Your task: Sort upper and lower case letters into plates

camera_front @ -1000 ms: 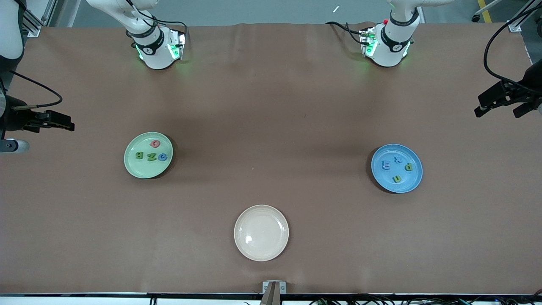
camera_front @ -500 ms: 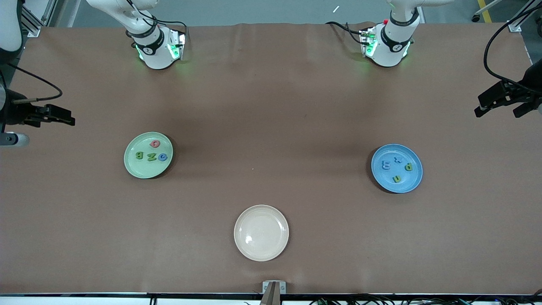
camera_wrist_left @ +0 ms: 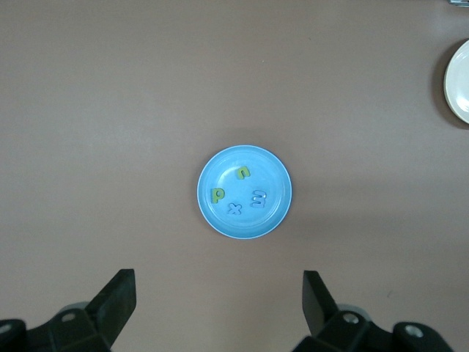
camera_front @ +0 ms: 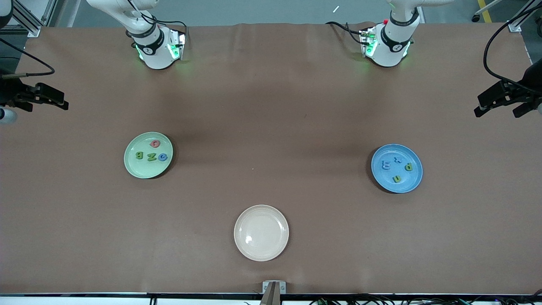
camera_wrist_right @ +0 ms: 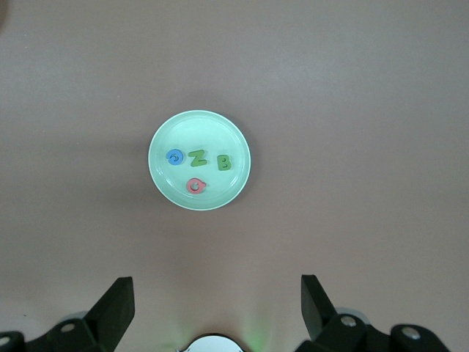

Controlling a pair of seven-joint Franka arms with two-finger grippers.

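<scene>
Mint plate (camera_wrist_right: 165, 139) and blue plate (camera_wrist_left: 220, 220) lie well below spread jaws

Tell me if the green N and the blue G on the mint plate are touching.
Cannot tell. In the right wrist view the green N and blue G sit side by side on the mint plate, apparently with a sliver between; the front view shows them too close to separate.
</scene>
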